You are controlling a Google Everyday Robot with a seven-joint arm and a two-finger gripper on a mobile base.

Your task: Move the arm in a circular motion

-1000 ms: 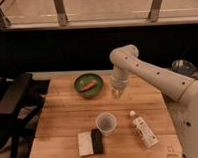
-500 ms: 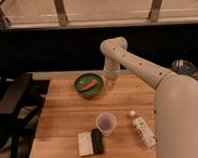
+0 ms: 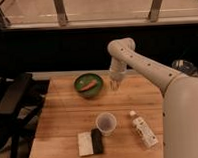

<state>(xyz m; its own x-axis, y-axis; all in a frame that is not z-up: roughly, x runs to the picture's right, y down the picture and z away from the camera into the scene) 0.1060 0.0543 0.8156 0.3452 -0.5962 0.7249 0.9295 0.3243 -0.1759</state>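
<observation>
The arm (image 3: pixel 141 61) is cut off by the right and bottom edges. The hand (image 3: pixel 114 84), over the tabletop (image 3: pixel 59 115) beside the green bowl (image 3: pixel 89 94), shows no detail. The bowl's orange item (image 3: pixel 89 85) is unidentifiable.

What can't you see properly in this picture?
All in the camera view:
- Gripper, hanging just right of the green bowl: whether it touches the table cannot be told.
- Orange-red thing in the bowl: cannot be identified.
- Bottle: label unreadable.
- Arm: lower end cut off by the right and bottom edges.
</observation>
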